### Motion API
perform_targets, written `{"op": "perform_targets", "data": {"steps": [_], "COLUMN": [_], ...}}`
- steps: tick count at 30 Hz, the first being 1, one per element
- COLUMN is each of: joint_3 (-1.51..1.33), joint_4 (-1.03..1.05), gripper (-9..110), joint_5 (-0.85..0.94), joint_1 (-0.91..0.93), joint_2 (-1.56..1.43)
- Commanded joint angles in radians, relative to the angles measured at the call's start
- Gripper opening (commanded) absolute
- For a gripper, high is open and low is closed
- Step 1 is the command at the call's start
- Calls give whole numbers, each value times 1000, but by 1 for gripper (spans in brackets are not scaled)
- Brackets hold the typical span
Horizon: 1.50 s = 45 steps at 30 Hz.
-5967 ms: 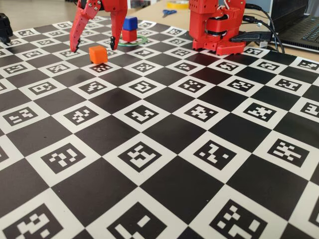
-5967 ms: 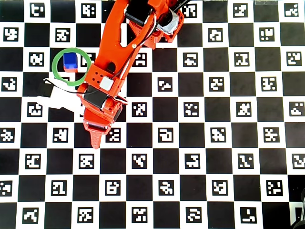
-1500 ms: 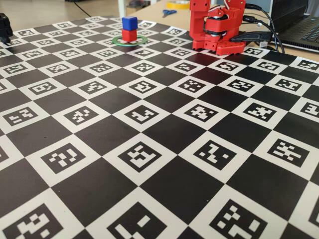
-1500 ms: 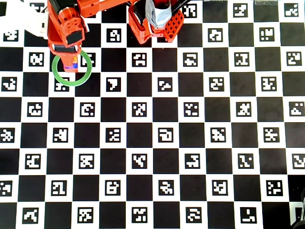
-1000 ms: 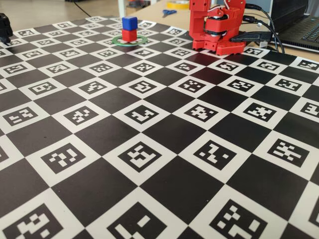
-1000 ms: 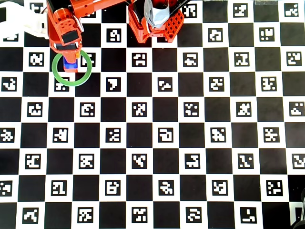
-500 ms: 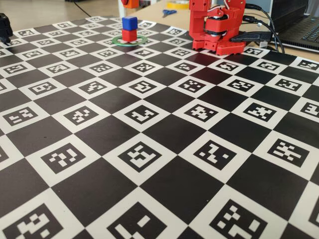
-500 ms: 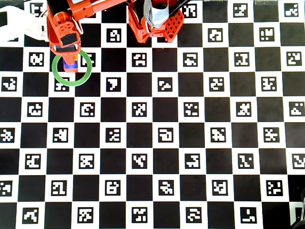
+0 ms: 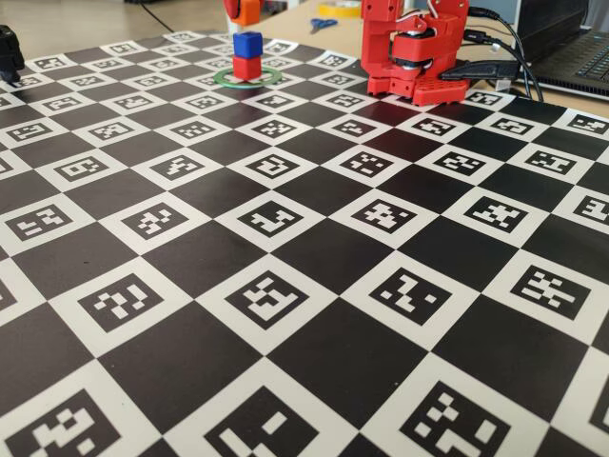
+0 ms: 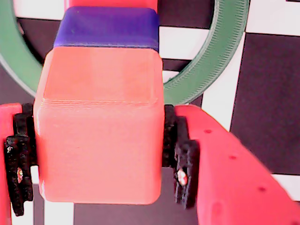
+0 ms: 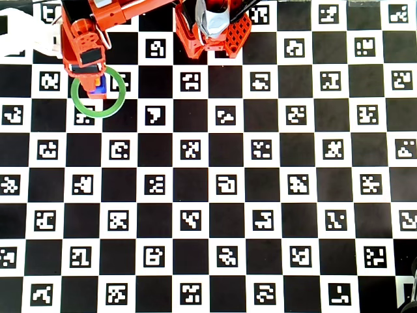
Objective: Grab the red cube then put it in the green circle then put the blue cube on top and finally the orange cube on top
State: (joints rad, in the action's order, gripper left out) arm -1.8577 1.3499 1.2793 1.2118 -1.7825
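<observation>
The orange cube (image 10: 98,126) fills the wrist view, clamped between my gripper's (image 10: 98,161) black pads (image 10: 182,159). Just beyond it lies the blue cube (image 10: 108,30), with a sliver of the red cube (image 10: 112,3) at the top edge and the green circle (image 10: 211,70) around them. In the fixed view the blue cube (image 9: 248,44) sits on the red cube (image 9: 246,67) inside the green circle (image 9: 269,76). The orange cube (image 9: 249,9) hangs in my gripper (image 9: 244,13) right above that stack, apart from it. From overhead, my gripper (image 11: 91,77) covers most of the stack; a corner of the blue cube (image 11: 100,85) shows inside the green circle (image 11: 120,92).
The arm's red base (image 9: 414,52) stands at the back right of the checkerboard mat (image 9: 314,257); overhead it shows as the base (image 11: 210,26) at the top. Scissors (image 9: 322,23), a laptop (image 9: 576,52) and cables lie behind the mat. A black object (image 9: 8,52) sits at the far left.
My gripper has come down with the orange cube, which now shows more fully at the fixed view's top edge above the stack. The blue and red cubes have not moved.
</observation>
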Motion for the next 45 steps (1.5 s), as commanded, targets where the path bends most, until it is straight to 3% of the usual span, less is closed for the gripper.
{"op": "perform_targets", "data": {"steps": [1, 35, 45], "joint_3": [3, -46, -51], "joint_4": [-18, -61, -63], "gripper": [13, 13, 42], "joint_5": [-6, -15, -17], "joint_1": [14, 12, 14], "joint_2": [-15, -12, -14]}}
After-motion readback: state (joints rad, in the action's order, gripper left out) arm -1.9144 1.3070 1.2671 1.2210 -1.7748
